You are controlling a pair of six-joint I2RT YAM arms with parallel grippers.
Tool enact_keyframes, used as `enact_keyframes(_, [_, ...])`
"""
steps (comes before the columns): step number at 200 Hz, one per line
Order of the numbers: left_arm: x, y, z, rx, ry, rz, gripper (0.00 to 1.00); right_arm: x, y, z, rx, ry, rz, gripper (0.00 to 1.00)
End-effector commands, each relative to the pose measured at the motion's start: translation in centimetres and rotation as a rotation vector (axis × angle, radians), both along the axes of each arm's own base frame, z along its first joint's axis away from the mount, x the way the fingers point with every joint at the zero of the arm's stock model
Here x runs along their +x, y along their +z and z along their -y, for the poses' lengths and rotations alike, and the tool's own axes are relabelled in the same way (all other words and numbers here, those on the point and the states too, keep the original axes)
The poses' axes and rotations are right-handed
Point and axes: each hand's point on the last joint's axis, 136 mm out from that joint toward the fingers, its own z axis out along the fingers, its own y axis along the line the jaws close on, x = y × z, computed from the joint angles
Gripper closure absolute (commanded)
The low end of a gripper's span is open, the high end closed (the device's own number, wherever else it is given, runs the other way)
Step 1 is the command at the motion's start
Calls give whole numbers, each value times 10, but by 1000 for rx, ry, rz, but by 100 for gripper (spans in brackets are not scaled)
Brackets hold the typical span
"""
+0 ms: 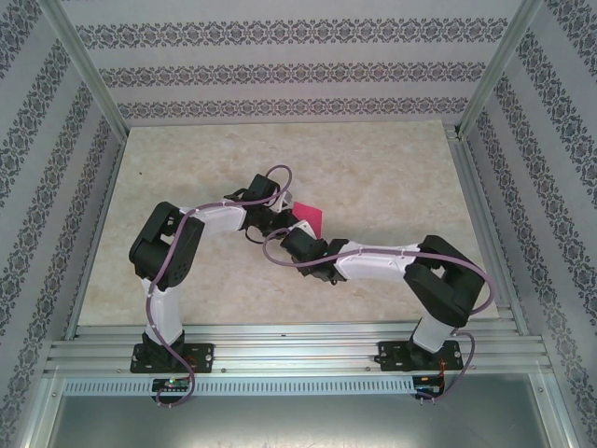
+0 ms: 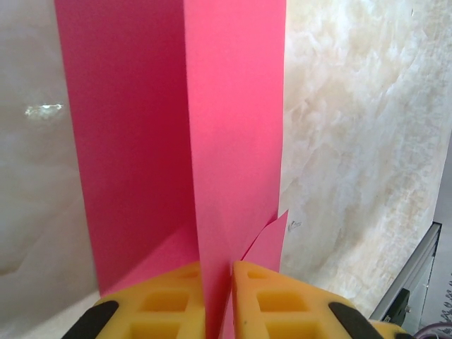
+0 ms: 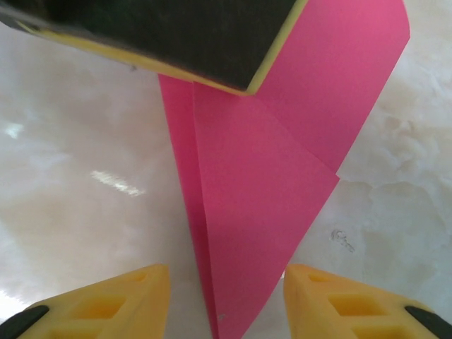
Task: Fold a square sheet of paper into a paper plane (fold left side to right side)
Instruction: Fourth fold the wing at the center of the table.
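Left gripper point(image 2: 219, 300) is clamping its yellow fingers point(image 2: 169, 307) tight on a raised fold of the pink paper plane point(image 2: 236, 127). The plane is lying mid-table on the marbled tabletop point(image 1: 392, 187), half folded, with one flap standing up along the centre crease. Right gripper point(image 3: 226, 304) is closing, its yellow fingers about half open on either side of the plane's sharp tip, while both arms are reaching in toward the middle with wrists close together and the paper peeking out just beyond them from overhead.
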Motion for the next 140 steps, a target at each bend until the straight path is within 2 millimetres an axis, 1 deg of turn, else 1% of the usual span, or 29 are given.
enact_keyframes(1, [2,18,4,-14,-1,29,84,13,3,0,-74,-2,59,55])
enact_keyframes(54, [3,20,5,-11,-4,30,83,15,-7,1,-112,-7,48,59])
enact_keyframes(90, [3,22,6,-13,-7,35,83,12,-16,0,-126,6,22,65])
enact_keyframes(111, [4,23,6,-12,-9,37,83,13,-18,2,-131,2,15,72])
enact_keyframes(123, [4,24,5,-13,-9,38,82,13,-18,3,-127,-1,14,77])
enact_keyframes(140, [4,27,6,-14,-13,47,79,13,-17,4,-111,-6,7,85])
